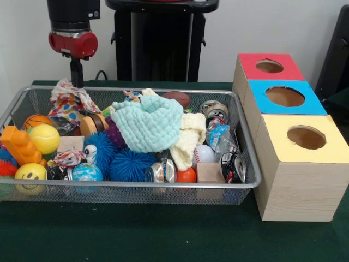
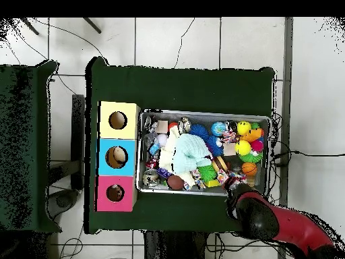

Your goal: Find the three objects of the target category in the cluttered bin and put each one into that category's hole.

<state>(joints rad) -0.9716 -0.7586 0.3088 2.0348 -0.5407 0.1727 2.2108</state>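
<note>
The wire-mesh bin (image 1: pixel 163 185) is heaped with clutter; it also shows in the overhead view (image 2: pixel 202 112). A blue plush creature with googly eyes shows in the front view; any others are hidden under the pile. My gripper (image 1: pixel 77 82) hangs over the bin's far left corner in the front view, shut to one narrow black stalk. Its tip meets the top of a polka-dot cloth (image 1: pixel 68 103); I cannot tell if it holds the cloth. In the overhead view the gripper (image 2: pixel 234 191) is at the bin's lower right edge. Three boxes with holes stand beside the bin: red (image 1: pixel 270 66), blue (image 1: pixel 284 96), yellow (image 1: pixel 306 137).
A mint knitted cloth (image 1: pixel 150 123) and a cream one (image 1: pixel 188 139) cover the bin's middle. Blue spiky balls (image 1: pixel 131 164), a yellow smiley ball (image 1: pixel 30 174), an orange block (image 1: pixel 20 144), a football (image 1: pixel 177 98) and cans (image 1: pixel 233 166) lie around them.
</note>
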